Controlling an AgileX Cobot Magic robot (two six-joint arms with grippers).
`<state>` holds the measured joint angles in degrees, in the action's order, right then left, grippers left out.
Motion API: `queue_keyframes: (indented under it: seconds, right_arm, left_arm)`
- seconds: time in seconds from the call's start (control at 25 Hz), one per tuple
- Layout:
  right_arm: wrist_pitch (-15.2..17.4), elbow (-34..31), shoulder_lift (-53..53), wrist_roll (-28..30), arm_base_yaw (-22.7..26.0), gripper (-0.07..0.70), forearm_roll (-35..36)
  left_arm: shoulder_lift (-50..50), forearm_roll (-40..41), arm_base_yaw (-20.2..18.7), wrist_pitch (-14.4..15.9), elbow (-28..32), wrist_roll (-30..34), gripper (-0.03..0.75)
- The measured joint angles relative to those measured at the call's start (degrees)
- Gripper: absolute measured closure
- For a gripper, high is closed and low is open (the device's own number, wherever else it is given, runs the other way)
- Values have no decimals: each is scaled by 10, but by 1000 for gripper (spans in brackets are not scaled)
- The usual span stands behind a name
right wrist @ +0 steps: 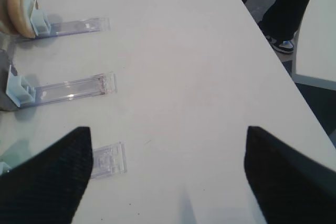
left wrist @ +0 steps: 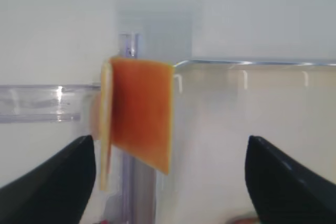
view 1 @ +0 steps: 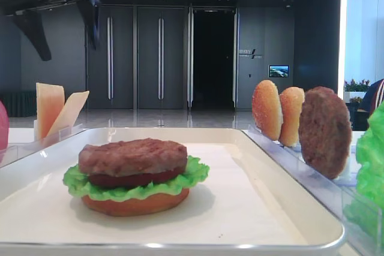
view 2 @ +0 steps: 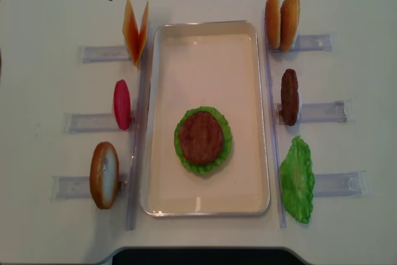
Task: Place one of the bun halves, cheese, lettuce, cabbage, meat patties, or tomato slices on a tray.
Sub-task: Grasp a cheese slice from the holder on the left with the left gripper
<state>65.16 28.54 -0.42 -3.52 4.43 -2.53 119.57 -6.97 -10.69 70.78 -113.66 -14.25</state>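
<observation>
The right gripper [right wrist: 168,177] hangs over the white table [right wrist: 178,66], its two dark fingers [right wrist: 50,182] spread wide with nothing between them. Three clear holder rails [right wrist: 79,88] lie along the left side. A bun half [right wrist: 20,7] stands at the far-left corner.

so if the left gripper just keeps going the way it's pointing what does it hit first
Most likely the cheese: the open left gripper has the two upright slices just left of its centre line, standing in their clear holder beside the tray. Depth is unclear.
</observation>
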Motion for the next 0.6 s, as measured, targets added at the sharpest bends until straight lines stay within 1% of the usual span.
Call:
queue_keyframes:
  seconds: [0.12, 0.28, 0.4, 0.6]
  right_arm:
    - [0, 0, 0, 0, 0, 44, 0]
    - [0, 0, 0, 0, 0, 44, 0]
    - [0, 0, 0, 0, 0, 44, 0]
    - [0, 0, 0, 0, 0, 44, 0]
  left_arm:
    - [0, 4, -27, 0, 0, -9, 24]
    - [0, 11, -52, 0, 0, -13, 24]
    - [0, 28, -63, 0, 0, -24, 24]
    - [15, 44, -66, 0, -1, -29, 24]
